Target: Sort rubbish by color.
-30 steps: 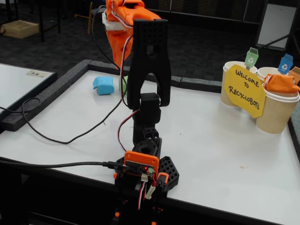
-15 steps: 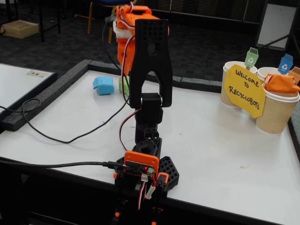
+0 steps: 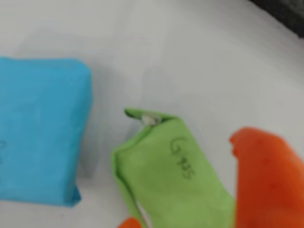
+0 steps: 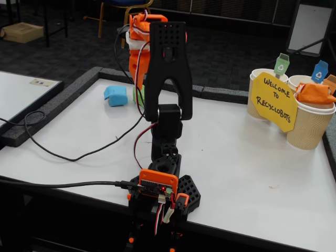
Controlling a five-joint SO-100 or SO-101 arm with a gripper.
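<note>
Approach step: claw (image 3: 183, 223) released, poised over green lump (image 3: 173, 175) beside blue lump (image 3: 40, 128) on worktop (image 3: 199, 52). Next: descend, straddle green lump, clench.

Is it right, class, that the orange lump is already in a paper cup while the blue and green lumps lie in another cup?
Partly. The orange lump is in a paper cup, but the fixed view shows the blue lump and green lump lying on the table.
</note>
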